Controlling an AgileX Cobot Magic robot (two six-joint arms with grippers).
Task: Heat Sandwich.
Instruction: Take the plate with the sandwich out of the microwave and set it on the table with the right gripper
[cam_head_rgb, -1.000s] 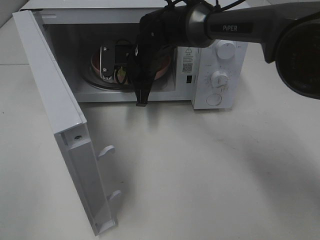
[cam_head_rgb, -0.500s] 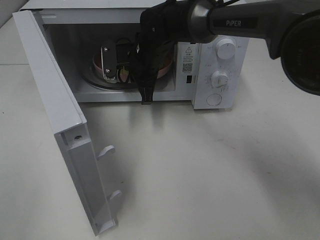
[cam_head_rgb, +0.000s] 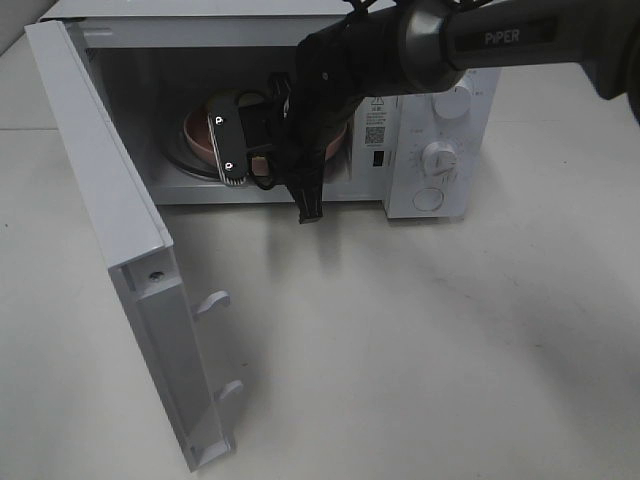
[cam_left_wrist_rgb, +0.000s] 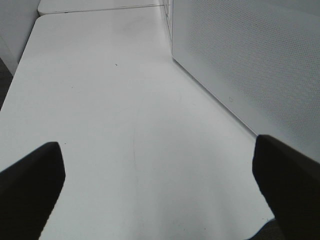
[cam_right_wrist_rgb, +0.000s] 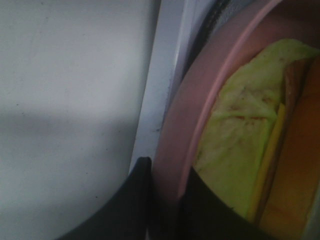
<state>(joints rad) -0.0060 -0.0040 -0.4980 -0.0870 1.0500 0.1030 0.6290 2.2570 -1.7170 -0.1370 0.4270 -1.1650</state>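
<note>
- Microwave (cam_head_rgb: 405, 195): seen from above, it stands on the table (cam_head_rgb: 400, 350) with its door (cam_head_rgb: 110, 230) swung wide to the left. The right arm (cam_head_rgb: 420, 45) reaches into the cavity and covers most of the interior.
- Plate (cam_head_rgb: 197, 132): from above I see only a pink arc inside the cavity, left of the arm. The rest lies behind the wrist and gripper body. The right wrist view shows its rim (cam_right_wrist_rgb: 172, 125) close up and blurred.
- Sandwich (cam_right_wrist_rgb: 240, 135): I find it only in the right wrist view. It lies on the plate just inside the rim, a yellow-green folded piece. An orange-brown layer beside it is cut off by the frame edge. From above I cannot make it out, because the arm covers it.
- Right gripper (cam_right_wrist_rgb: 167, 200): clamped on the plate's rim, with one dark finger outside and the other inside, next to the sandwich. Both fingers are out of focus and cropped. I cannot tell whether the inner one touches the sandwich.
- Left gripper (cam_left_wrist_rgb: 160, 185): jaws spread wide, with nothing between them. Only the two dark fingertips (cam_left_wrist_rgb: 30, 185) show, at opposite edges of the picture, over bare table just beside the microwave's perforated side wall (cam_left_wrist_rgb: 250, 65). The overhead view does not include it.
- Dials (cam_head_rgb: 440, 155): white knobs on the panel right of the arm, the top one partly covered. Their markings are too small to read.
</note>
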